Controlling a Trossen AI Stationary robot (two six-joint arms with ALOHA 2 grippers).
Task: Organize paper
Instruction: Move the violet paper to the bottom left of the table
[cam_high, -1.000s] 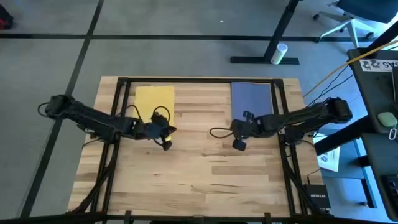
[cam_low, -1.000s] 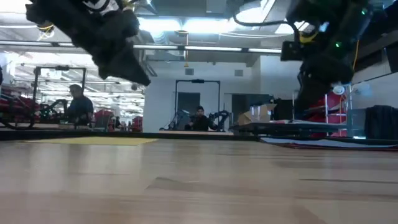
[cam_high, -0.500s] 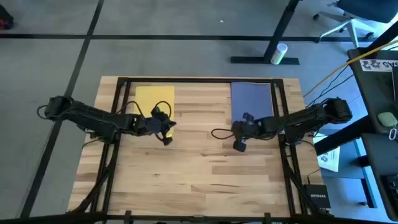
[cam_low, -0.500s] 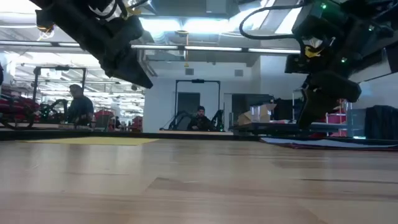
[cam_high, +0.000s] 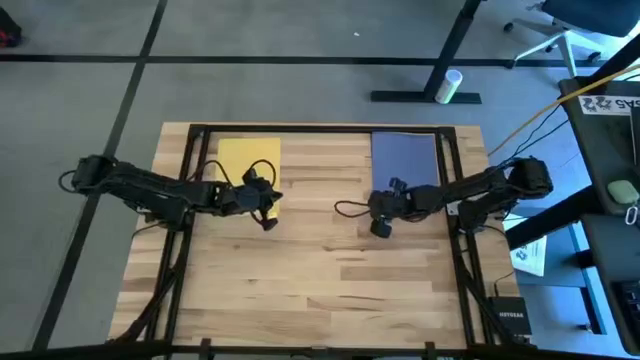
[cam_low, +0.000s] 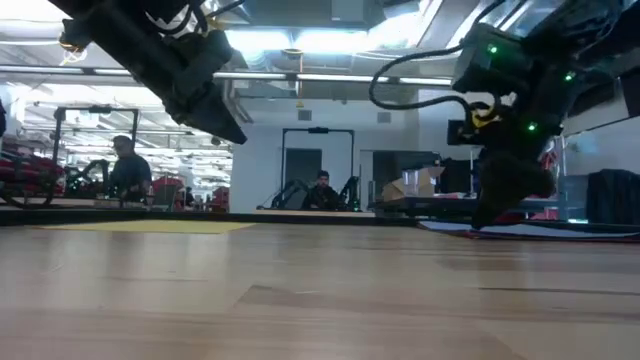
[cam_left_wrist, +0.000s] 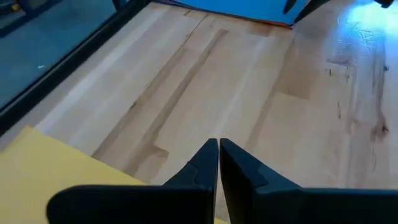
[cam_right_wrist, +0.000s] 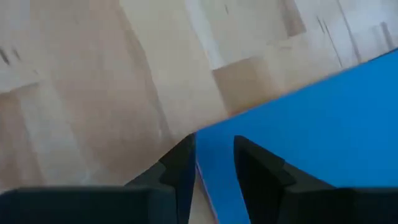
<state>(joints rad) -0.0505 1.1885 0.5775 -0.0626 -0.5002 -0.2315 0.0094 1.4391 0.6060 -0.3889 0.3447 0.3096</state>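
Reaching at the near corner of the blue sheet (cam_high: 404, 158), the right gripper (cam_high: 380, 226) is sitting closest — fingers slightly apart, straddling its edge. The sheet is lying in the frame's upper right, long axis running up the frame; the left gripper (cam_high: 268, 217), pinched closed on nothing, is hovering by the yellow sheet (cam_high: 247, 158) — upper left.

Right gripper (cam_high: 381, 226) lowered toward blue sheet's (cam_high: 404, 160) near corner; left gripper (cam_high: 268, 214) shifted slightly toward tabletop's far edge.

Matt yellow paper (cam_high: 248, 158), matt blue paper (cam_high: 404, 158) — smooth pale wood table (cam_high: 320, 260)
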